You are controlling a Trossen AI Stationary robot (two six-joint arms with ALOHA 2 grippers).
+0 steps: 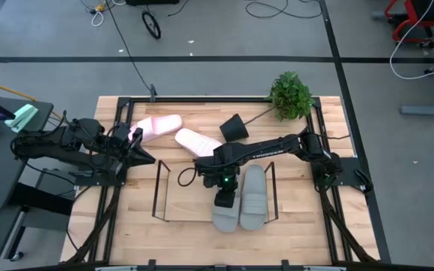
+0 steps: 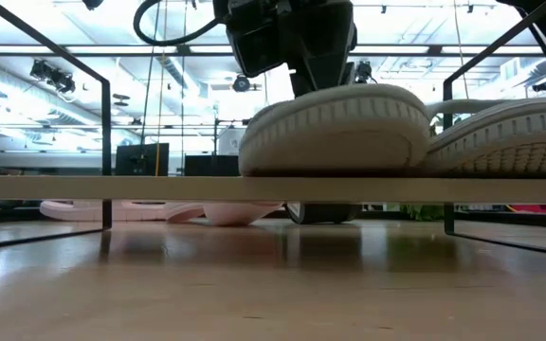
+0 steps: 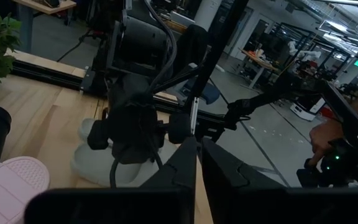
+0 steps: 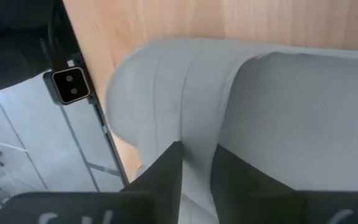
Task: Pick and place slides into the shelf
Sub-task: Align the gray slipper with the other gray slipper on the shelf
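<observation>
**Two grey slides in the shelf, right jaws over the strap of one**

Two grey slides are seen side by side inside the black wire shelf (image 1: pixel 160 192), toward its right end. The right gripper (image 1: pixel 225 200) is set directly above the left grey slide (image 1: pixel 226 216), over its strap. In the right wrist view the two dark fingers (image 4: pixel 163 171) stand slightly parted on the strap's edge; whether the strap is gripped cannot be told. The other grey slide (image 1: pixel 253 197) lies just beside it, untouched. The right arm is stretched from the surface's right side across toward the shelf, wrist bent downward.

Two pale pink slides are left on the wooden surface (image 1: pixel 187 233) behind the shelf: one pink slide (image 1: pixel 157 126) and a second pink slide (image 1: pixel 198 141), close to each other. The left gripper (image 1: pixel 143 154) is held near the surface's left edge, jaws clenched on nothing.
</observation>
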